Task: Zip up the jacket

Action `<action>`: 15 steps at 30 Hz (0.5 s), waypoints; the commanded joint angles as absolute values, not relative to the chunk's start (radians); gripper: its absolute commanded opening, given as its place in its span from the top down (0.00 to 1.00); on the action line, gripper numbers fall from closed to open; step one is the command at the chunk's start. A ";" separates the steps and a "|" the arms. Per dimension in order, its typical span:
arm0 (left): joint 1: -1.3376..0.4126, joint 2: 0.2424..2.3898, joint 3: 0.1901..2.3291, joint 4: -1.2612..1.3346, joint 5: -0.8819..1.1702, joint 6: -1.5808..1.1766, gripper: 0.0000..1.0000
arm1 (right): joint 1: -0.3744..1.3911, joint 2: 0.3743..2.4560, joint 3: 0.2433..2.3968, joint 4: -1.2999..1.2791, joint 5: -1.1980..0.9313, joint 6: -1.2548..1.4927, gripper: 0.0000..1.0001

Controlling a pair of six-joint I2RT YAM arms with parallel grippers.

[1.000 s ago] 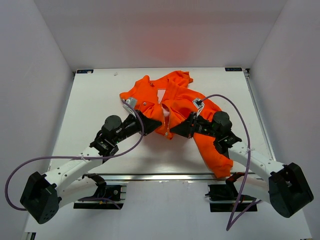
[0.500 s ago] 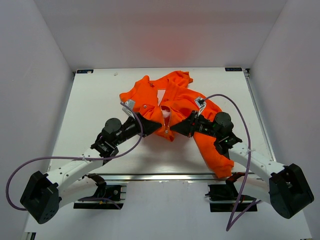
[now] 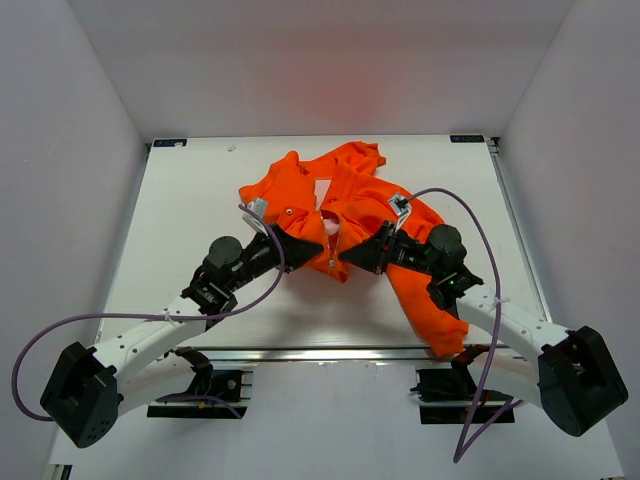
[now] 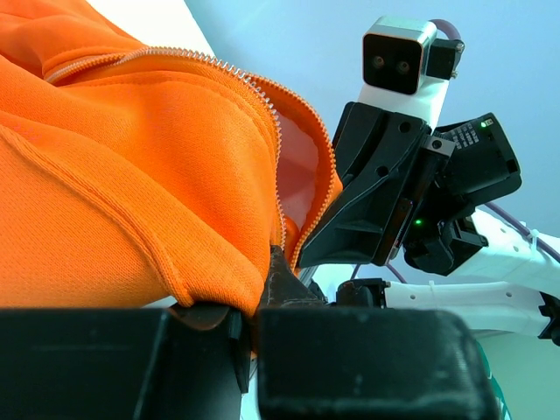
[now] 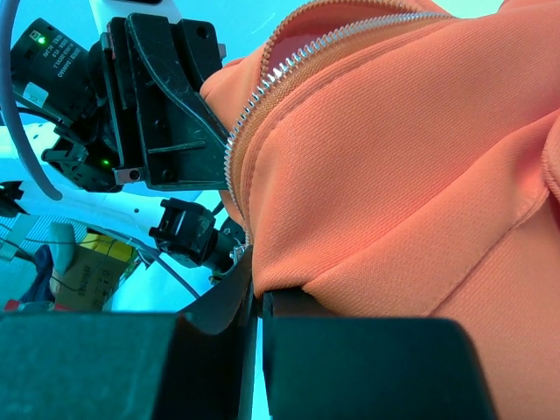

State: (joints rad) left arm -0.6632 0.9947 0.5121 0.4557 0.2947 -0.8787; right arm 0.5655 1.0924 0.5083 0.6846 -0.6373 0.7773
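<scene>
Left fingers [image 3: 305, 247] pinch the ribbed knit hem of the jacket [image 3: 345, 190]. The right fingers [image 3: 360, 257] are pressed tight on the smoother hem opposite. Toothed zipper [image 4: 210, 63] gapes between. Jacket lies crumpled mid-counter [image 3: 180, 200]. Versus one second back: grips and position practically unchanged.

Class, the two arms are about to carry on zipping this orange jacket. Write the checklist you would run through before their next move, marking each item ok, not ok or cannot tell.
1. Left gripper shut on the jacket at one front edge: ok.
2. Right gripper shut on the opposite front edge: ok.
3. Zipper teeth joined between the two grips: not ok, the two rows stand apart.
4. Where the slider sits: cannot tell.
5. Jacket spread flat on the table: not ok, it lies bunched.
</scene>
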 commanded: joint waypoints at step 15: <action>-0.667 0.968 0.511 0.488 0.301 -0.879 1.00 | 0.592 1.098 0.541 0.772 -0.589 0.778 1.00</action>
State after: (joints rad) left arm -0.6632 0.9947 0.5121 0.4530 0.2890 -0.8810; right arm 0.5850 1.0950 0.5083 0.6849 -0.6014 0.7780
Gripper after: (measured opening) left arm 0.147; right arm 0.024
